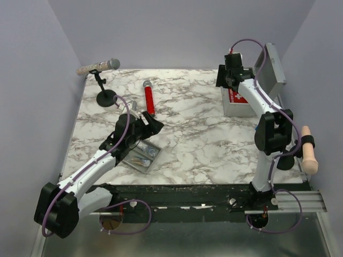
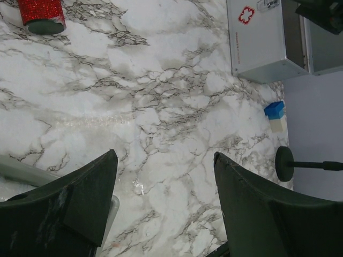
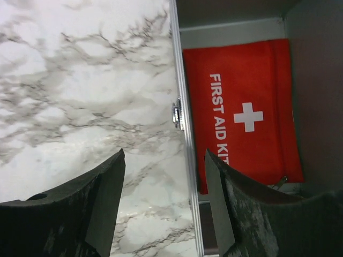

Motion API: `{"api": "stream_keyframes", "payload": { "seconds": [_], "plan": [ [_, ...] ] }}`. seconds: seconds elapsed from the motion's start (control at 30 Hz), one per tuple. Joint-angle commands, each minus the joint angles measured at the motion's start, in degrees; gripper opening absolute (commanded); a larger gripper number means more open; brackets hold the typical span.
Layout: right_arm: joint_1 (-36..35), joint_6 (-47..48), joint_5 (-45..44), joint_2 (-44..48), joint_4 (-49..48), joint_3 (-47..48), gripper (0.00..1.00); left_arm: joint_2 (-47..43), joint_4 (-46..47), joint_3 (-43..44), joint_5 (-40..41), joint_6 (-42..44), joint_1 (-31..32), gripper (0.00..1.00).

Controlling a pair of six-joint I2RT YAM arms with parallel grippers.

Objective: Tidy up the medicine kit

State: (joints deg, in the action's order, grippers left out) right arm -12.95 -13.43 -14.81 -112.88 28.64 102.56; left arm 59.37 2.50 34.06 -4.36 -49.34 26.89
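The medicine kit [image 1: 239, 109], a grey metal box, stands at the back right with its lid [image 1: 274, 67] raised. A red pouch [image 3: 244, 107] marked FIRST AID KIT lies inside it. My right gripper [image 1: 227, 81] hovers over the box's left side. In the right wrist view this gripper [image 3: 164, 153] is open and empty. It straddles the kit's silver rim [image 3: 179, 80], one finger over the marble and the other over the pouch. My left gripper [image 1: 154, 126] is open over bare marble near the table's middle. The left wrist view shows this gripper [image 2: 165, 155] empty, with the kit [image 2: 262, 43] far ahead.
A shallow grey tray [image 1: 142, 156] holding small items lies under the left arm. A red glitter microphone [image 1: 148, 98] lies at the back centre. Another microphone on a black stand [image 1: 105, 98] is at the back left. A blue-and-white block [image 2: 274, 116] sits near the kit.
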Motion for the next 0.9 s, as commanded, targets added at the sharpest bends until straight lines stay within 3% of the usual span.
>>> {"api": "stream_keyframes", "payload": {
  "seconds": [0.0, 0.23, 0.33, 0.63, 0.77, 0.87],
  "plan": [
    [1.0, 2.0, -5.41, -3.92, 3.35, 2.64, 0.69, -0.58, -0.66, 1.53, -0.83, 0.39, 0.61, 0.81],
    [0.82, 1.92, -3.74, -6.74, 3.27, 0.8, 0.67, -1.1, -2.41, 2.41, 0.84, 1.0, 0.79, 0.8],
    [0.03, 2.88, -2.34, -5.78, 1.07, -2.27, 0.62, -3.73, -4.61, 2.76, 3.21, 1.88, 0.79, 0.8],
    [-2.34, 3.68, 1.97, -3.14, -0.43, -7.02, 0.24, -9.01, -9.0, 5.75, 7.26, 4.78, 0.79, 0.8],
    [-4.27, 3.85, 2.68, -0.6, -0.43, -9.83, 0.13, -10.41, -12.07, 5.93, 9.01, 4.87, 0.79, 0.8],
    [-6.55, 4.03, 3.56, 3.18, -2.1, -13.87, 0.08, -11.56, -18.12, 6.1, 14.89, 3.64, 0.79, 0.82]
  ]
}}
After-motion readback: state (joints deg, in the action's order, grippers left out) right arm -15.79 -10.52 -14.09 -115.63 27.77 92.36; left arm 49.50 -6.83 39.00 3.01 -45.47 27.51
